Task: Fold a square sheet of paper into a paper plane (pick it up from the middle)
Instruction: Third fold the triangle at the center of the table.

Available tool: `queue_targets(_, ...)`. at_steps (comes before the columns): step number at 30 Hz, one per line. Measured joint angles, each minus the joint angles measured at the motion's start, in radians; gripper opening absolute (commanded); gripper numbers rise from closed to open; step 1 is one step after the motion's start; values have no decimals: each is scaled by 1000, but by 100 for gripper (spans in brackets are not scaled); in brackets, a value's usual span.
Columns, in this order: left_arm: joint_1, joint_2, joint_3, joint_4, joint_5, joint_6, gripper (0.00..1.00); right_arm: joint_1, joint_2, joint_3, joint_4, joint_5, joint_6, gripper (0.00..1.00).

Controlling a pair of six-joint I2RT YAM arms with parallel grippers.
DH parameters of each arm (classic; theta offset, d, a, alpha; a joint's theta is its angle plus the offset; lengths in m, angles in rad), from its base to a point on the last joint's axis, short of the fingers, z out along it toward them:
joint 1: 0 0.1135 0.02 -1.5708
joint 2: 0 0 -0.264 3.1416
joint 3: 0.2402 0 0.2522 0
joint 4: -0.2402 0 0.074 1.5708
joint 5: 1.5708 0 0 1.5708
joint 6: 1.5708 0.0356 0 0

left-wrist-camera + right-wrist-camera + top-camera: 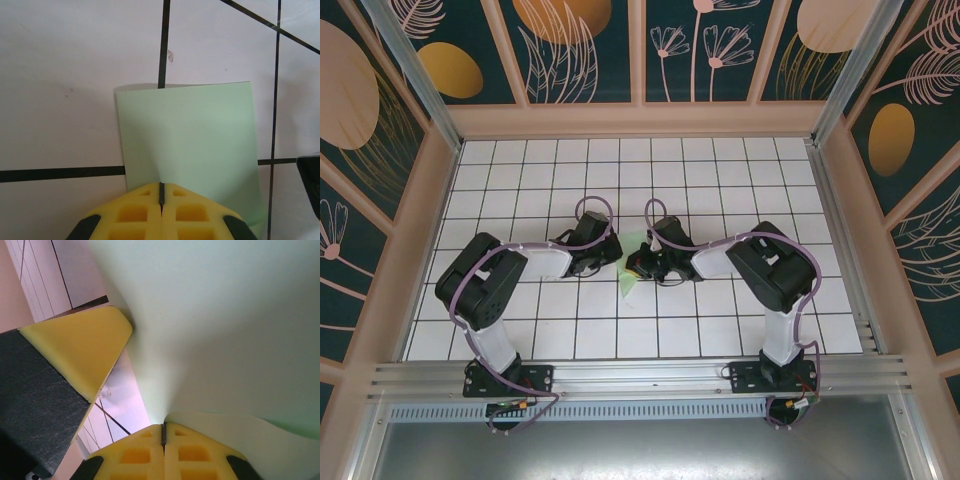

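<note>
square sheet of paper (pixel 628 286) at centre of table (pixel 520 180), between both grippers. left gripper (pixel 161 190) pads pressed together on near edge, sheet extends straight ahead. right gripper (pixel 162 429) pinches it from opposite side. both arms equally near.

the square sheet of paper (pixel 629 281), plain pale mint-green, unmarked and gently bowed, sits slightly toward 6 o'clock from the centre of the tiled table (pixel 720 330).
</note>
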Motion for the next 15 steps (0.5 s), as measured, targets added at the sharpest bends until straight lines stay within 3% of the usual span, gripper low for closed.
queue_targets(15, 0, 0, -3, 6, 1, 0, 0, 4, -13, -12, -1, 32, 0, 0)
